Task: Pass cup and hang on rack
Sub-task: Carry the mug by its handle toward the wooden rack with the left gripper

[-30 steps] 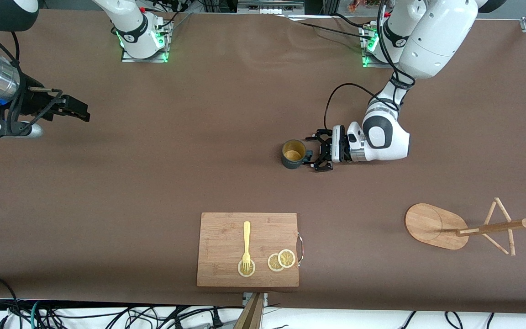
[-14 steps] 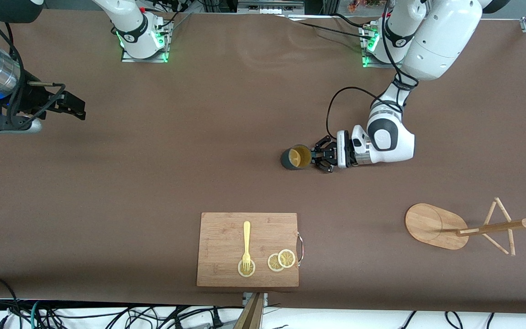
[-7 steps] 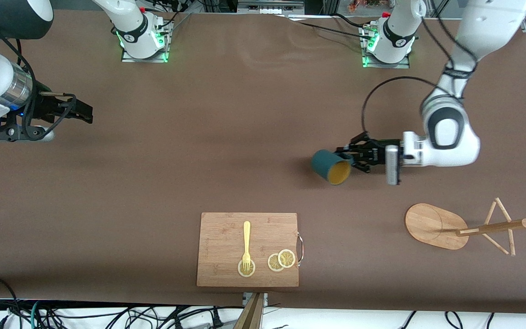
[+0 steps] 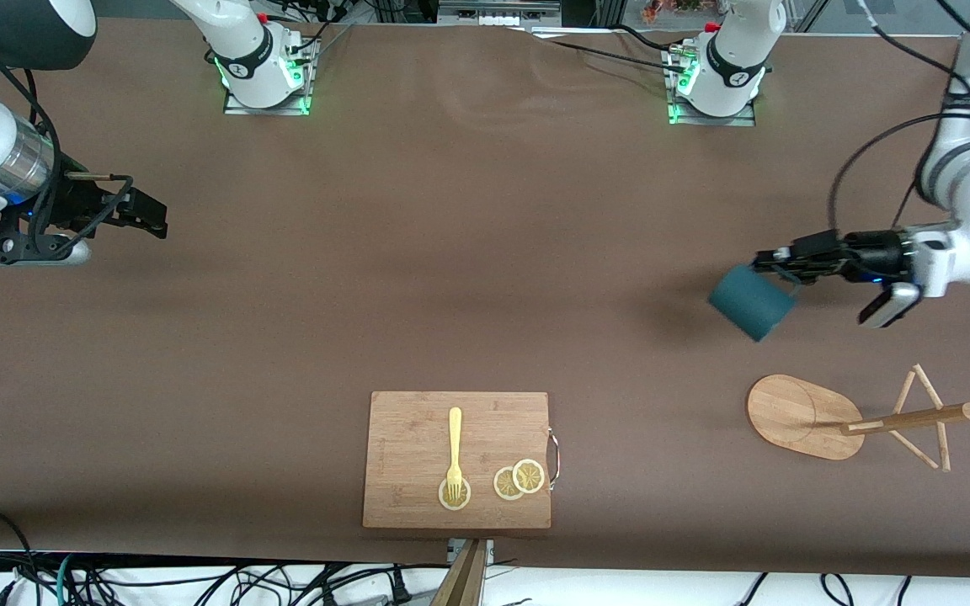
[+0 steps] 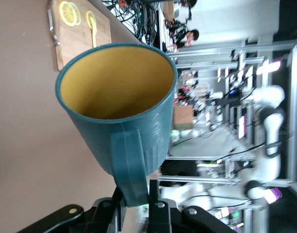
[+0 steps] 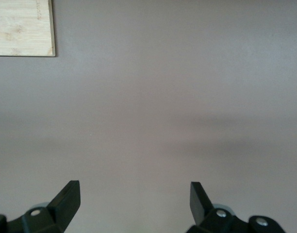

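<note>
My left gripper [image 4: 775, 263] is shut on the handle of the dark teal cup [image 4: 750, 302] and holds it tilted in the air over bare table, toward the left arm's end. In the left wrist view the cup [image 5: 120, 107] shows its yellowish-tan interior, and its handle sits between my gripper's [image 5: 137, 200] fingers. The wooden rack [image 4: 805, 416] stands nearer to the front camera than the spot under the cup, with its pole and pegs [image 4: 923, 416] pointing toward the table's end. My right gripper [image 4: 148, 216] is open and empty, waiting at the right arm's end of the table; it also shows in the right wrist view [image 6: 134, 194].
A wooden cutting board [image 4: 456, 459] with a yellow fork [image 4: 454, 450] and lemon slices [image 4: 519, 479] lies near the table's front edge at the middle. A corner of the board [image 6: 23, 27] shows in the right wrist view.
My left gripper closed on the cup's handle, lifted the cup off the table and carried it toward the left arm's end, tilting it over. The right arm has barely moved.
</note>
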### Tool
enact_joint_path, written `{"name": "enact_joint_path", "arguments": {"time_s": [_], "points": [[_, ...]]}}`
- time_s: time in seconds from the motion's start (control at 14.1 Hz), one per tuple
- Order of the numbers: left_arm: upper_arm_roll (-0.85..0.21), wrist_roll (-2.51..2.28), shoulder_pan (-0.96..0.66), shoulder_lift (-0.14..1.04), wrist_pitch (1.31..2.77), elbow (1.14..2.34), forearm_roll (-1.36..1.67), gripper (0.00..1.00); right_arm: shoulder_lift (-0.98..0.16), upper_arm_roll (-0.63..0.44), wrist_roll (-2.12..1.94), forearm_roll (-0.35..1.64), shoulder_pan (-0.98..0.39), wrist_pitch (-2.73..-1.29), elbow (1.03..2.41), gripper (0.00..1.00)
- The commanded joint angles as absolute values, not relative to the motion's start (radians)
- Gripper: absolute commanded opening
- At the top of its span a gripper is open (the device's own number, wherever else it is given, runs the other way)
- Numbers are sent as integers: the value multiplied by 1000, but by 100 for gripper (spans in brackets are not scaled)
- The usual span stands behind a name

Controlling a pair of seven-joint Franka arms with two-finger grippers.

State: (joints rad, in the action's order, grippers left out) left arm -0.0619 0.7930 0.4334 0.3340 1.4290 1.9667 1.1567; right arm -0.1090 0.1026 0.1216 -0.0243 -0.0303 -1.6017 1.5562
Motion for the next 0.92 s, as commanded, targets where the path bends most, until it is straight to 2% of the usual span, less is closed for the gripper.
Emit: {"name": "enact_joint_path", "arguments": {"time_s": [0.0,0.14,0.35,0.85], "points": [[-77,660,504,341,1336,1944,1140,0,-98,107,114,-25,-29,-1605,1552,100],[-77,609,561,365,1336,1922,1158,0,-101,104,110,-25,-26,-1620,1552,100],[-78,607,636,461,1310,1833,1160,0,-101,101,109,-9,-26,-1629,1551,100],[-80,607,699,607,1256,1689,1226,0,-101,100,109,-9,-21,-1632,1551,100]]}}
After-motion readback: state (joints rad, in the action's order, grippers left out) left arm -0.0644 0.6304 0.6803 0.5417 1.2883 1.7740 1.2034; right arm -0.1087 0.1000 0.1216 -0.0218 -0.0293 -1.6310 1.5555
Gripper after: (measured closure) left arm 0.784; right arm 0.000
